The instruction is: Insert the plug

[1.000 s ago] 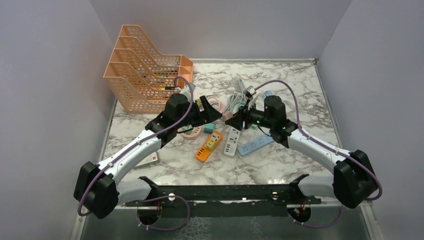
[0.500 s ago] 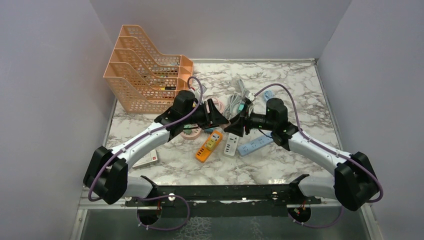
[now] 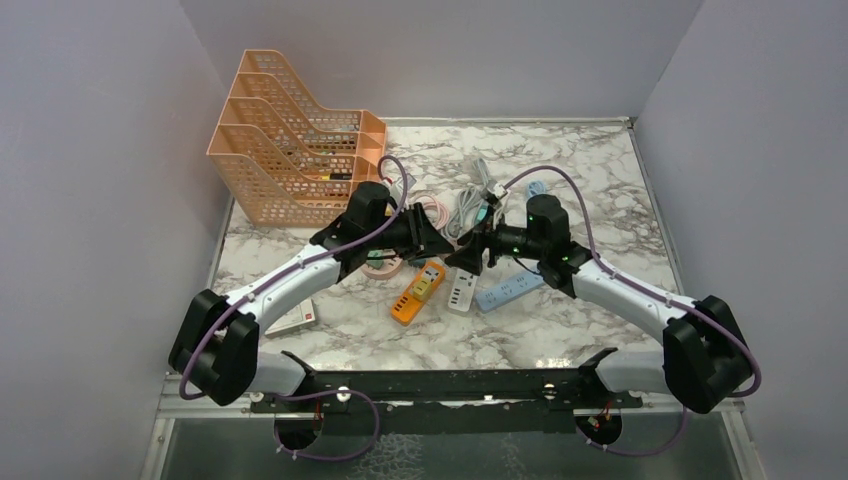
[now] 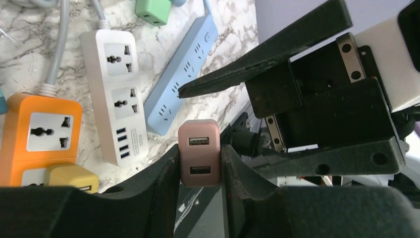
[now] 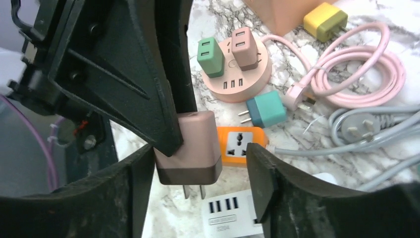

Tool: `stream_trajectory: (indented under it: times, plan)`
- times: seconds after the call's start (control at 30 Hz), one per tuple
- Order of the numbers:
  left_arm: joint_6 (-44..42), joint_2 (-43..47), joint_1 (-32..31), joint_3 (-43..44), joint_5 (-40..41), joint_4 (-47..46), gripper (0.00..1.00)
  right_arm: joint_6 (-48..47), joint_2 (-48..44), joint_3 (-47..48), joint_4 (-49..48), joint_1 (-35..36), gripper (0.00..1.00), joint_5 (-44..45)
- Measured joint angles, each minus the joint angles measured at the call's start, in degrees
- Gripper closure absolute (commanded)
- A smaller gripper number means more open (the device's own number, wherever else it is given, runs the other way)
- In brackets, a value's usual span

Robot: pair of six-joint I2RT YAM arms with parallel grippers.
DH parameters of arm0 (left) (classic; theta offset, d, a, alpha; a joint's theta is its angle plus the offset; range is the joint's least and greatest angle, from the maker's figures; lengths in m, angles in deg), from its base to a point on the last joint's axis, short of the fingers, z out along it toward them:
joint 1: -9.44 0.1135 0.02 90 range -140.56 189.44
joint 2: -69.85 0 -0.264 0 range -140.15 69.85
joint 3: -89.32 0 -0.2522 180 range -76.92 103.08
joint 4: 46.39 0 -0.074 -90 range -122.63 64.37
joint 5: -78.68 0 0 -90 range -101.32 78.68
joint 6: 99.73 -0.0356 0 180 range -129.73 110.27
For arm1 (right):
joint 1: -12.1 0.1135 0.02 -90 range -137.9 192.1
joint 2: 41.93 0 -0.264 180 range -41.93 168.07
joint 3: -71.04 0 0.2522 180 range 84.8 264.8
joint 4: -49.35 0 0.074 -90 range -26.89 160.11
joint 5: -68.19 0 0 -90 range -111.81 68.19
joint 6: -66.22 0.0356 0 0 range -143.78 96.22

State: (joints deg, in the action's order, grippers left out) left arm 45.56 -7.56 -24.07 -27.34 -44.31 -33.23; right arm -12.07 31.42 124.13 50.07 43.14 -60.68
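Now your left fingers [image 4: 161, 191] are clamped tight on the pink plug [image 4: 199, 153] — held off the worktop [image 3: 560, 330] near the middle of the overhead frame. Your right fingers [image 5: 265, 178] stand spread wide around it, a gap showing.

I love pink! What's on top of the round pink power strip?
A green charger and a pink charger stand on the round pink power strip; sockets beneath them are hidden.

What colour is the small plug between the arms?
A dusty pink plug, darker base; clearest in right wrist view.
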Motion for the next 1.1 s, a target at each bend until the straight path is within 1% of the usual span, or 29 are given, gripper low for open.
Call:
stream_trajectory:
  times: [0.1,0.2,0.33,0.43,0.5,0.6,0.7,0.8,0.93,1.1]
  plan:
    - [-1.4,0.7,-0.1,0.0,1.1,0.8,0.89,3.1,-0.3,0.0,0.0,0.0,0.26,2.7]
    - [-3.9,2.1,-0.1,0.1,4.7,3.8,0.89,5.8,-1.8,0.0,0.7,0.0,0.26,6.1]
    - [-6.8,3.0,-0.1,0.3,9.9,7.0,0.89,9.3,-5.3,0.0,2.4,0.0,0.30,12.0]
    - [-8.4,3.0,-0.9,0.3,13.9,8.6,0.89,13.5,-7.6,0.0,4.8,0.0,0.33,18.9]
    - [-9.5,3.0,-3.2,0.3,17.7,9.1,0.89,17.0,-8.4,0.0,7.6,0.0,0.34,24.0]
    - [-10.8,2.9,-8.4,0.6,23.7,9.3,0.89,22.2,-8.3,0.0,12.5,0.0,0.35,30.7]
    - [-12.2,2.1,-13.8,1.5,29.6,9.0,0.90,26.9,-7.8,0.0,17.6,0.0,0.36,35.1]
    - [-13.0,0.3,-17.6,1.9,35.0,7.8,0.90,30.3,-6.9,0.0,20.2,-0.4,0.36,36.5]
    - [-13.7,-3.2,-20.3,3.2,41.1,7.2,0.90,33.6,-6.0,0.0,21.9,-1.1,0.37,36.5]
    - [-14.1,-7.8,-22.3,4.8,43.5,6.2,0.90,36.1,-6.0,0.0,23.0,-3.3,0.37,36.5]
